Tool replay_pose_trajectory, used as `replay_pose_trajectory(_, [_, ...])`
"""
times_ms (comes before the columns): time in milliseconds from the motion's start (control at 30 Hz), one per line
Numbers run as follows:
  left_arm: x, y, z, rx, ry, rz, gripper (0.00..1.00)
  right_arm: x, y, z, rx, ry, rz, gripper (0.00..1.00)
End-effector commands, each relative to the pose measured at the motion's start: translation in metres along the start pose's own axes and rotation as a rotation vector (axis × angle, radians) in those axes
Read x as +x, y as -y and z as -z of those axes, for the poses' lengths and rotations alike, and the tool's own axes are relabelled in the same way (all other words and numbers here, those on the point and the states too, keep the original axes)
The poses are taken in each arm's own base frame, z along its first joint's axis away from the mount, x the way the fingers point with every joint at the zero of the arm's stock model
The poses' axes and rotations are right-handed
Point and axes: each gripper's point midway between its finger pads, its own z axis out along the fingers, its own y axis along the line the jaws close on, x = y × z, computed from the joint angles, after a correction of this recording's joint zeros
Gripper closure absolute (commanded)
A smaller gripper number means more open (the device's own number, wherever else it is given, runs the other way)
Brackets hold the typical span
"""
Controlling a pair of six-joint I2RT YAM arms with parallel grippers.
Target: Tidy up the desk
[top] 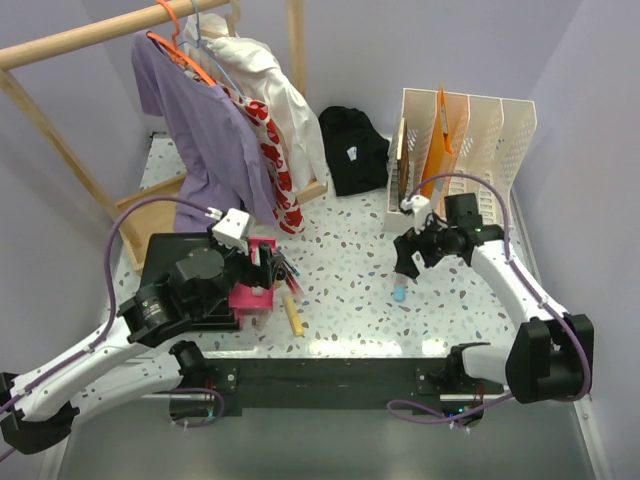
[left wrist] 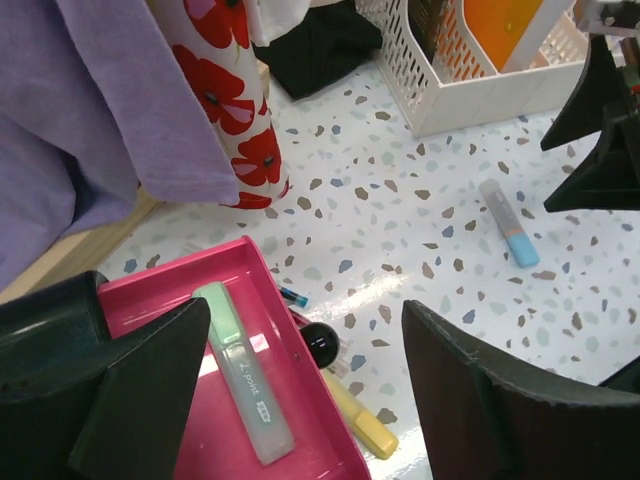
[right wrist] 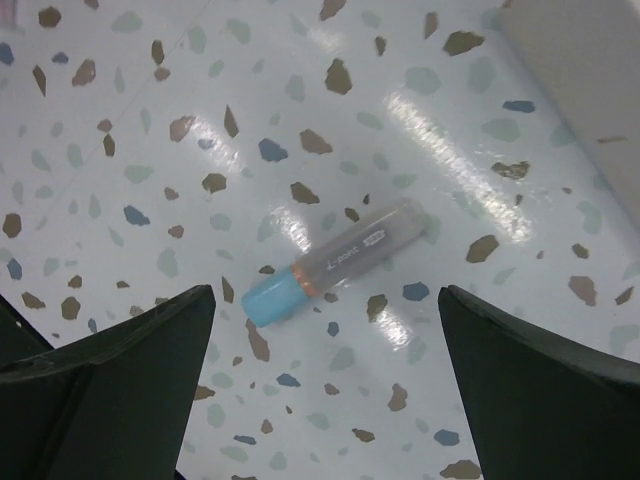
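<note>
It looked like a robot test lab dressed as a small home study. Plain lavender walls (top: 590, 60) closed in a terrazzo desk (top: 350, 270) with shirts (top: 190, 120) on a wooden clothes rail (top: 90, 35) and a white file organizer (top: 500, 130) — and a left arm (top: 90, 352) and right arm (top: 510, 280) were bolted at its front edge.

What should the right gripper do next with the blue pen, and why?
Probably lower the right gripper straight down and close on the blue highlighter. Its jaws are open on either side of it, the highlighter lies loose on the desk, and a green highlighter lies in the pink tray, likely where this one belongs.
</note>
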Motion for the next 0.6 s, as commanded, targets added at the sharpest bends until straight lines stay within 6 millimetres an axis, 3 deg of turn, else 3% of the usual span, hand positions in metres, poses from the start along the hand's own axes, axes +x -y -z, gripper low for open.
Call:
replay_pose_trajectory(0, [-0.015, 0.007, -0.007, 0.046, 0.069, -0.116, 0.15, 0.021, -0.008, -0.014, 0.076, -0.102, 0.075, 0.01])
replay_pose_trajectory(333, [-0.006, -0.008, -0.014, -0.005, 0.12, -0.208, 0.14, 0.035, -0.017, -0.036, 0.088, -0.206, 0.121, 0.02])
replay_pose_trajectory(567, [-0.002, -0.026, -0.003, -0.069, 0.128, -0.188, 0.13, 0.05, -0.016, -0.055, 0.087, -0.301, 0.118, 0.1])
